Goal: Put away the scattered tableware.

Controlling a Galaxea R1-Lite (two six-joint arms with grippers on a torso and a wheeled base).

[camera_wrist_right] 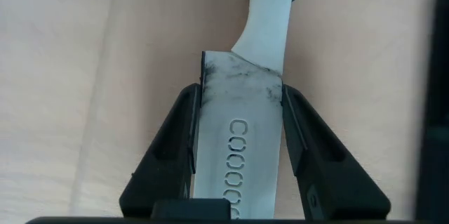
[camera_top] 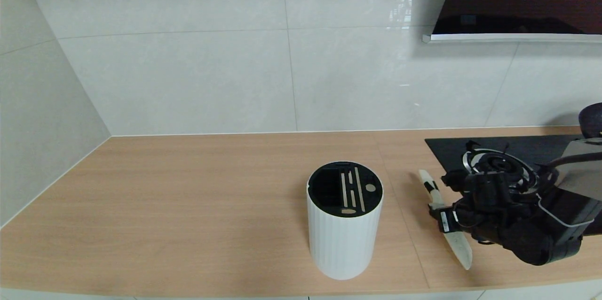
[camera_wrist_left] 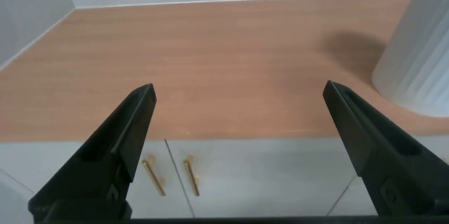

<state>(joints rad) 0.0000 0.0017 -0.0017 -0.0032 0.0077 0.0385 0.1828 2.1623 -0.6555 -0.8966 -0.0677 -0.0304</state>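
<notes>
Clearly, the white knife (camera_top: 460,246), right of the ribbed holder (camera_top: 344,225) on the counter (camera_top: 188,206), is clamped across its blade by the right end effector (camera_top: 447,219), which hides its middle. The left end effector (camera_wrist_left: 238,112) is held wide open and empty at the counter's near edge.

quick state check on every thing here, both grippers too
white ribbed cylindrical knife holder: upright, nothing sticking out of its slots
white-bladed knife with black-and-white handle: blade clamped between gripper fingers
right gripper: shut on the knife
left gripper: open, holding nothing
gas burner: unlit
</notes>
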